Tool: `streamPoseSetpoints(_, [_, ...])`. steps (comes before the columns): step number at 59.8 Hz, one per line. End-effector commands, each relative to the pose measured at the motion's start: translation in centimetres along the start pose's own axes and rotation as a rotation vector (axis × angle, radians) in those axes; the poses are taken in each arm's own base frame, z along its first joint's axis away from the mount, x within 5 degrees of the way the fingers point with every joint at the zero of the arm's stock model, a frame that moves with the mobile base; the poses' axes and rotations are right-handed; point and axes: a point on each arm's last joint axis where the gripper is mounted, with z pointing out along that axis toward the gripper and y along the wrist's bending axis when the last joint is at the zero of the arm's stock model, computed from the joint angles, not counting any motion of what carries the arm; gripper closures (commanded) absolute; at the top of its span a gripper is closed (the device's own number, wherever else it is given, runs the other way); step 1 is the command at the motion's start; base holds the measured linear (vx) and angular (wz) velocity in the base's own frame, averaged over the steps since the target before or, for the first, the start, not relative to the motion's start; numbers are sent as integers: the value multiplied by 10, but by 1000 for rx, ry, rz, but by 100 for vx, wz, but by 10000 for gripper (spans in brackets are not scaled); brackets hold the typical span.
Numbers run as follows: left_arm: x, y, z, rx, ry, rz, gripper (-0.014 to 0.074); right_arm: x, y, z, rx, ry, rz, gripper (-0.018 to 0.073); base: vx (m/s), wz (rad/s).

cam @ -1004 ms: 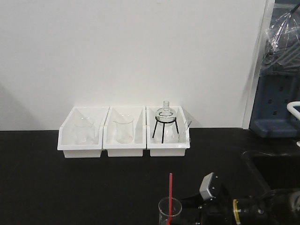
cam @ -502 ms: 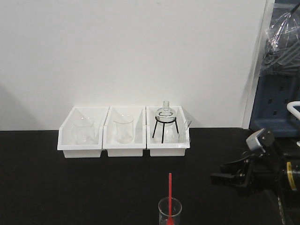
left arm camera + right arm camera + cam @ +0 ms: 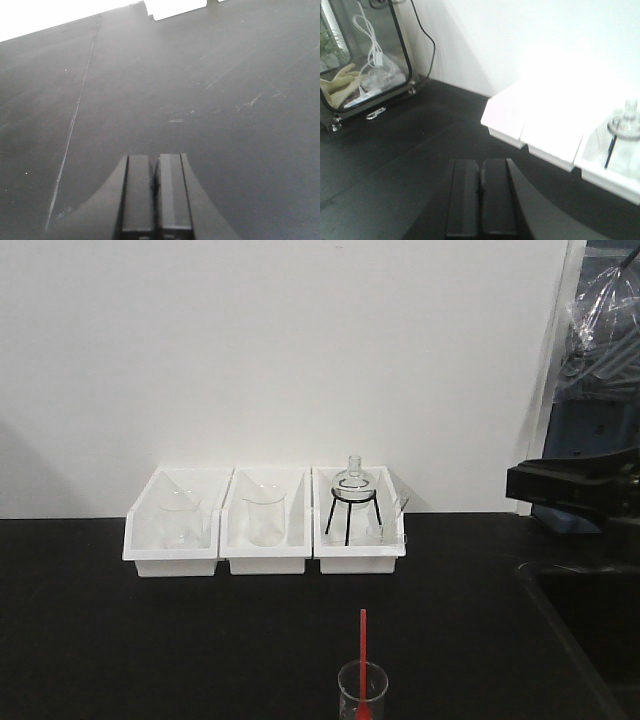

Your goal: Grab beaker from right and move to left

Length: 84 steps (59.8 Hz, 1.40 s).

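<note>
Standing at the near edge of the black table, the beaker sits right of centre, untouched, with its red rod pointing straight up out of it. That upright axis matters: any reach should come in from the side, low on the glass, clear of the rod.

Right hand: fingers pressed together, nothing between them. Its own camera looks across the table toward the three white bins; the beaker does not show there. From the front view, a dark piece of the right arm hangs high at the right edge, well above and right of the beaker, so this arm looks the nearer one.

Left hand: also pressed together, empty, facing bare table.

Open room: bare table lies left of the beaker. The bins, one holding a flask on a tripod, stand well behind.
</note>
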Motion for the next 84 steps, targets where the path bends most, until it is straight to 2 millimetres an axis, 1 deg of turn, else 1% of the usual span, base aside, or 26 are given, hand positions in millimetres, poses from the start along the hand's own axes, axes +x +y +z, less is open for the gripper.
streamPoseSetpoints(1, [-2, 0, 2, -4, -65, 1, 603, -20, 24, -19, 14, -87, -67, 567, 0, 0])
streamPoseSetpoints(14, [-2, 0, 2, -4, -65, 1, 603, -34, 70, -51, 22, -173, -196, 567, 0, 0])
streamPoseSetpoints(20, [-2, 0, 2, -4, -65, 1, 603, -42, 91, -68, 49, -256, -238, 567, 0, 0])
streamPoseSetpoints(23, [-2, 0, 2, -4, -65, 1, 603, -45, 102, -77, 72, -304, -257, 567, 0, 0])
streamPoseSetpoints(27, [-2, 0, 2, -4, -65, 1, 603, -53, 108, -91, 178, -409, -234, 567, 0, 0])
streamPoseSetpoints(29, [-2, 0, 2, -4, -65, 1, 603, -58, 107, -98, 253, -471, -208, 567, 0, 0])
streamPoseSetpoints(30, [-2, 0, 2, -4, -65, 1, 603, -61, 104, -103, 317, -515, -187, 567, 0, 0])
streamPoseSetpoints(33, [-2, 0, 2, -4, -65, 1, 603, -65, 98, -110, 411, -575, -164, 567, 0, 0])
streamPoseSetpoints(38, [-2, 0, 2, -4, -65, 1, 603, -69, 88, -117, 542, -629, -168, 567, 0, 0])
streamPoseSetpoints(45, [-2, 0, 2, -4, -65, 1, 603, -74, 70, -126, 748, -687, -225, 567, 0, 0])
streamPoseSetpoints(48, [-2, 0, 2, -4, -65, 1, 603, -75, 61, -130, 861, -678, -260, 567, 0, 0])
streamPoseSetpoints(52, [-2, 0, 2, -4, -65, 1, 603, -71, 47, -135, 997, -652, -216, 567, 0, 0])
streamPoseSetpoints(53, [-2, 0, 2, -4, -65, 1, 603, -70, 44, -135, 1012, -650, -177, 567, 0, 0])
streamPoseSetpoints(54, [-2, 0, 2, -4, -65, 1, 603, -67, 41, -136, 1057, -616, -179, 567, 0, 0])
streamPoseSetpoints(55, [-2, 0, 2, -4, -65, 1, 603, -65, 38, -136, 1068, -607, -139, 567, 0, 0])
streamPoseSetpoints(59, [-2, 0, 2, -4, -65, 1, 603, -56, 29, -135, 1132, -500, -87, 567, 0, 0])
streamPoseSetpoints(62, [-2, 0, 2, -4, -65, 1, 603, -49, 25, -133, 1156, -401, -83, 567, 0, 0])
streamPoseSetpoints(65, [-2, 0, 2, -4, -65, 1, 603, -43, 23, -128, 1138, -308, -73, 567, 0, 0])
streamPoseSetpoints(70, [-2, 0, 2, -4, -65, 1, 603, -33, 26, -118, 1041, -149, -101, 567, 0, 0])
streamPoseSetpoints(72, [-2, 0, 2, -4, -65, 1, 603, -31, 28, -113, 987, -120, -101, 567, 0, 0])
streamPoseSetpoints(75, [-2, 0, 2, -4, -65, 1, 603, -28, 33, -107, 906, -51, -156, 567, 0, 0])
streamPoseSetpoints(80, [-2, 0, 2, -4, -65, 1, 603, -27, 39, -98, 782, -54, -180, 567, 0, 0])
streamPoseSetpoints(84, [-2, 0, 2, -4, -65, 1, 603, -24, 40, -93, 747, -116, -166, 567, 0, 0])
